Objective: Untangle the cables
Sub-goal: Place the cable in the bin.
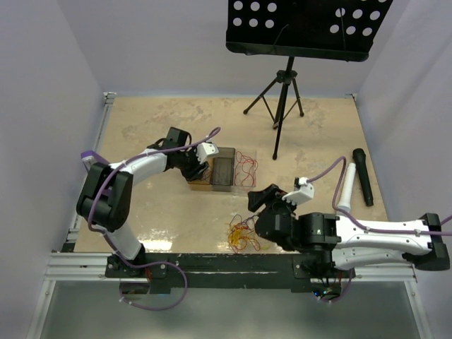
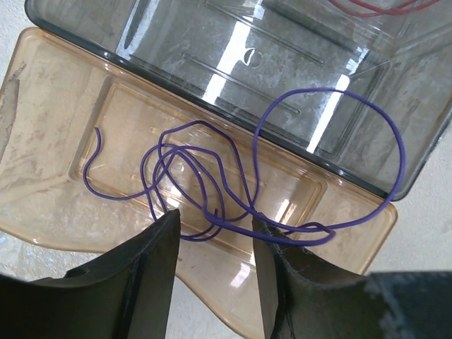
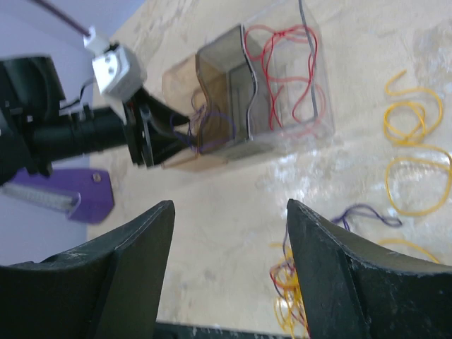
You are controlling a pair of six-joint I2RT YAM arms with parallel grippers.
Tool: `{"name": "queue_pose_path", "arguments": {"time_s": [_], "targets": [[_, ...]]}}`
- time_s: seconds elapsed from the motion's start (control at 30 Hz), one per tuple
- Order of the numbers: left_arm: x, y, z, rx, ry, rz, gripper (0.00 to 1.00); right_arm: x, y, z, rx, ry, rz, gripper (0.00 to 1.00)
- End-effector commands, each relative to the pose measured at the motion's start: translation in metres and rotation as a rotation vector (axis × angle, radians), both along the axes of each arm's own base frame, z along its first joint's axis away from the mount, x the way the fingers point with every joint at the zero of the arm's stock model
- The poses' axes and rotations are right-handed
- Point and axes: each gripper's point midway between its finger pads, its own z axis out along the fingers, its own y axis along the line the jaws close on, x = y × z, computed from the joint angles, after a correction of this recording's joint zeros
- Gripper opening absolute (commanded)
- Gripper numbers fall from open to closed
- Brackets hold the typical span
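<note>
Your beige table [image 1: 141,212] bears a grey tray [image 1: 222,171], an amber tray [image 1: 200,186] touching its left, a clear tray [image 1: 246,168] its right; cables [image 1: 242,236] lie nearer you, a black microphone [image 1: 363,176] well right.

The white-and-black left arm [image 1: 141,166] rises from its base, folds at the elbow and reaches rightward. Its black left claw [image 2: 212,226] tips downward, the fingers parted by a moderate gap. The white-and-black right arm [image 1: 374,236] lies low, stretched leftward; its black right claw [image 3: 229,212] stands wide, gripping nothing.
</note>
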Motion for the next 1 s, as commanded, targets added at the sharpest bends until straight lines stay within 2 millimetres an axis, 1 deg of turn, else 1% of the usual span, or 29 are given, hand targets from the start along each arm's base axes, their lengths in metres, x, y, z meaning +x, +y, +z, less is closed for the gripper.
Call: {"name": "queue_pose_path", "arguments": {"time_s": [0.0,0.1,0.13,0.2,0.27,0.3,0.37,0.4,0.43,0.47,0.53,0.57,0.63,0.73,0.83,0.97], "targets": [[0.002,0.0,0.035,-0.009,-0.043,0.014,0.51,0.039,0.023,0.029,-0.014,-0.07,0.057,0.69],[-0.005,0.004,0.057,-0.019,-0.043,0.017,0.54,0.077,0.037,0.035,-0.05,-0.091,0.101,0.69],[-0.006,0.008,0.065,-0.02,-0.045,0.022,0.55,0.084,0.044,0.037,-0.074,-0.094,0.111,0.7],[-0.007,0.012,0.084,-0.038,-0.051,0.026,0.57,0.099,0.062,0.034,-0.125,-0.081,0.14,0.7],[-0.007,0.016,0.101,-0.055,-0.051,0.024,0.62,0.112,0.083,0.023,-0.172,-0.061,0.179,0.71],[-0.008,0.019,0.108,-0.065,-0.044,0.024,0.68,0.116,0.093,0.019,-0.182,-0.054,0.2,0.71],[-0.009,0.027,0.117,-0.097,-0.021,0.029,0.89,0.126,0.109,0.005,-0.195,-0.035,0.241,0.72],[-0.008,0.032,0.123,-0.121,-0.015,0.038,0.99,0.13,0.116,0.001,-0.185,-0.032,0.268,0.72],[-0.007,0.037,0.125,-0.139,-0.009,0.05,1.0,0.133,0.124,-0.006,-0.183,-0.025,0.3,0.72],[-0.006,0.044,0.125,-0.152,0.002,0.066,1.0,0.136,0.132,-0.007,-0.17,-0.03,0.327,0.72],[-0.004,0.056,0.12,-0.15,0.018,0.09,1.0,0.141,0.142,-0.024,-0.181,0.0,0.381,0.72],[-0.004,0.062,0.118,-0.152,0.023,0.101,1.0,0.143,0.146,-0.036,-0.196,0.02,0.4,0.73],[-0.003,0.071,0.117,-0.163,0.022,0.121,1.0,0.148,0.148,-0.052,-0.218,0.05,0.418,0.74],[-0.006,0.075,0.116,-0.166,0.015,0.128,1.0,0.152,0.148,-0.068,-0.221,0.078,0.443,0.75],[-0.01,0.074,0.115,-0.169,0.009,0.123,1.0,0.16,0.148,-0.082,-0.218,0.106,0.454,0.76],[-0.011,0.076,0.111,-0.159,0.004,0.126,1.0,0.164,0.157,-0.093,-0.209,0.118,0.49,0.77]]}}
